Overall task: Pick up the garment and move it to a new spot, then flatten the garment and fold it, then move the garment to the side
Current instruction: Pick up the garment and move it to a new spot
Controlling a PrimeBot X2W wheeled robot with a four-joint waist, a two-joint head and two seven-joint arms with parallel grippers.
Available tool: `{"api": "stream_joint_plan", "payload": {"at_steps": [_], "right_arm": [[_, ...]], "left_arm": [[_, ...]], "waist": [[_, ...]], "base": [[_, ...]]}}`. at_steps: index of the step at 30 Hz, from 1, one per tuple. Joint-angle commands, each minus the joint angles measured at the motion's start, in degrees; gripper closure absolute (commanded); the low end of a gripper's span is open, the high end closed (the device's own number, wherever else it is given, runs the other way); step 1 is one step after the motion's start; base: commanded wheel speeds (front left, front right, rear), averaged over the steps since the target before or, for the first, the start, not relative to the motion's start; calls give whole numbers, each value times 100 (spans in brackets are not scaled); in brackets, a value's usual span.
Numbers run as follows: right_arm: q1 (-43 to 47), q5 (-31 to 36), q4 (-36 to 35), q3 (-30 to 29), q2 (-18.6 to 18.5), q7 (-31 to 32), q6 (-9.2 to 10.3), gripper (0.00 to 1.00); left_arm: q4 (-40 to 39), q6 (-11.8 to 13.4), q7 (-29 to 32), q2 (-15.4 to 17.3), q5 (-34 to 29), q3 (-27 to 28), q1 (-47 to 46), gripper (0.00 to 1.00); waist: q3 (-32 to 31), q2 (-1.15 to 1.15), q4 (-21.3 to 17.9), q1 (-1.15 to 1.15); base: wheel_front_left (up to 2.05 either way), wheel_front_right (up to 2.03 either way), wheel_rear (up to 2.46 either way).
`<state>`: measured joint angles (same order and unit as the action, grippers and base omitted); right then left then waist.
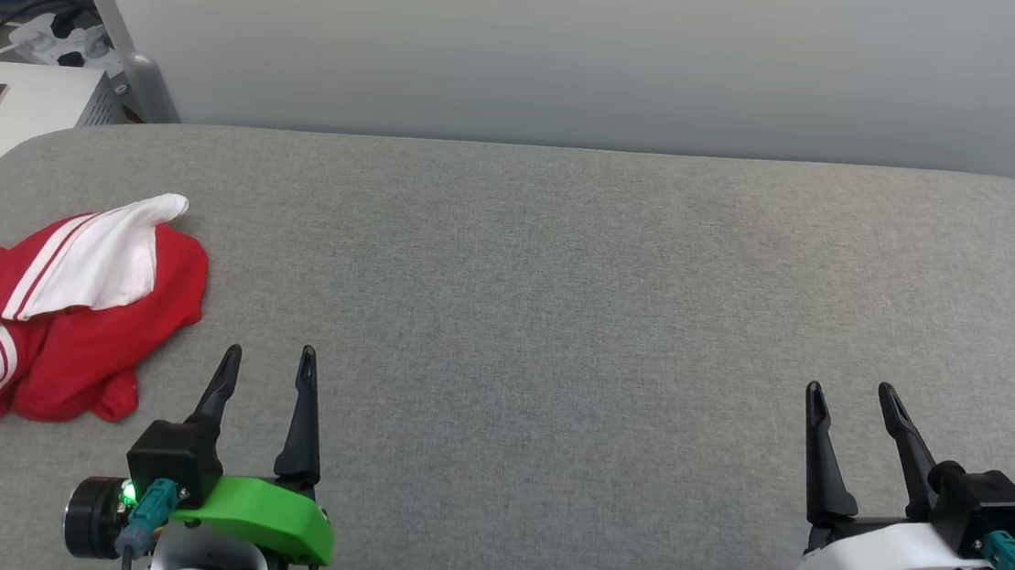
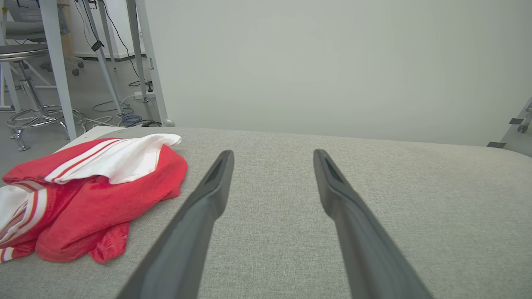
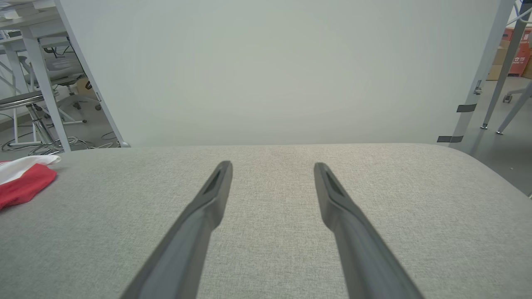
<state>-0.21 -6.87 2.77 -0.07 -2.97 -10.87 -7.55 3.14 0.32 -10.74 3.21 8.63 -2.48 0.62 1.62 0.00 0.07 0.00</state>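
A crumpled red jersey garment (image 1: pixel 97 350) with white sleeves and red-white striped trim lies bunched at the left end of the grey fabric-covered counter (image 1: pixel 563 281), one white sleeve draped over its top. The left gripper (image 1: pixel 270 351), on a green mount, is just right of the garment and apart from it, jaws spread wide and holding nothing. The right gripper (image 1: pixel 849 388), on a white mount, is well apart at the near right, likewise wide open and empty. A pale wall panel (image 1: pixel 583 53) rises behind the counter's far edge.
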Motion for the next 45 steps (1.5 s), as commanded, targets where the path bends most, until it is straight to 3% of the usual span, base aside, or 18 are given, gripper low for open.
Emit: {"api": "stream_joint_plan", "payload": {"at_steps": [1, 11, 32, 45], "right_arm": [[-39, -72, -7, -3, 7, -64, 5, 0], [4, -141, 13, 125, 8, -180, 5, 0], [98, -376, 132, 492, 10, -413, 6, 0], [86, -400, 143, 530, 10, -413, 6, 0]], "left_arm": [[17, 22, -72, -25, 51, -13, 25, 0], [59, 52, -190, -28, 137, -8, 30, 0], [127, 39, -426, -34, 227, 62, 206, 0], [93, -4, -426, -34, 205, 84, 241, 0]], "waist": [[2, 0, 39, 0], [32, 0, 588, 0], [-66, 0, 2359, 0], [-54, 0, 2653, 0]], "base": [[0, 0, 0], [0, 0, 0], [0, 0, 0], [0, 0, 0]]}}
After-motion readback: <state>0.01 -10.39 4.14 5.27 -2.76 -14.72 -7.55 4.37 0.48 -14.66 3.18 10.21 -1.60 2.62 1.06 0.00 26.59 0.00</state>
